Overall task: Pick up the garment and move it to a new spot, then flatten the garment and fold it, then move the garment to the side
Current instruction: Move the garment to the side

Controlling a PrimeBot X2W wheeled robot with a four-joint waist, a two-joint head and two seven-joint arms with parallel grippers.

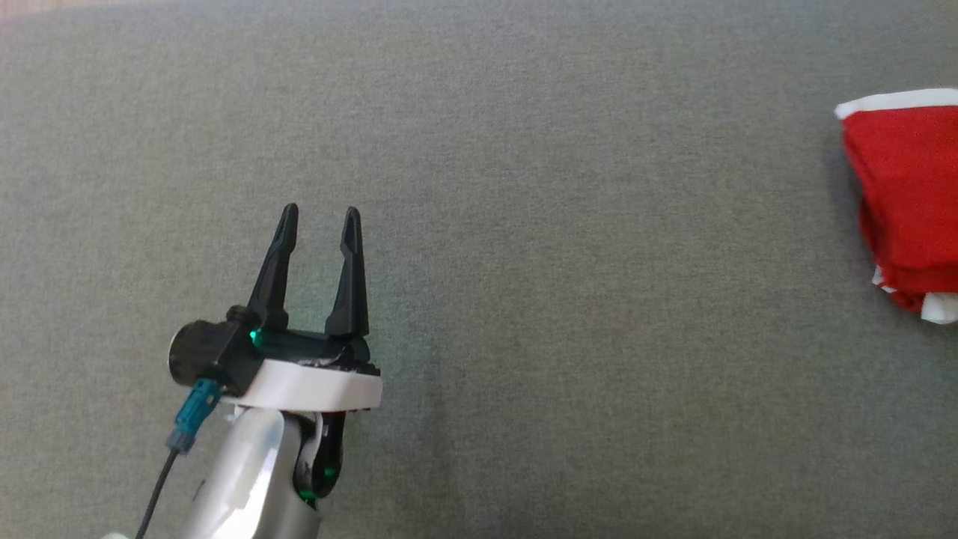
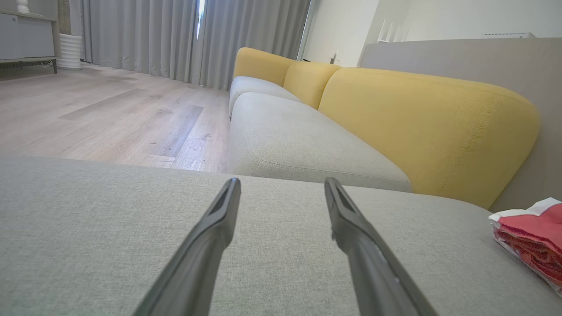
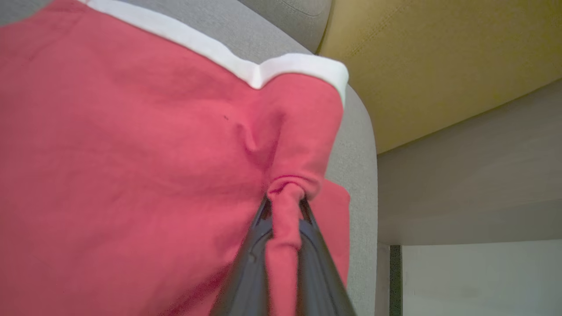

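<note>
Pinched in your right gripper (image 3: 283, 206), fingers clamped tight, is one bunched ridge of the folded red garment (image 3: 131, 153); it lies at the far right edge of the grey cushion (image 1: 524, 224), well apart from your left gripper (image 1: 318, 224), which hovers spread and empty; drag by so thin a pinch and the top layer may peel open, or the garment slip over the edge.

You have a broad grey woven-fabric seat cushion (image 1: 479, 224) in front of you, flat and finely textured. On it rests a red fabric garment with white trim (image 1: 909, 187), folded into several stacked layers. It sits at the cushion's far right, close to the rounded edge, with a white band along its far side. The head view's frame cuts off part of it.
</note>
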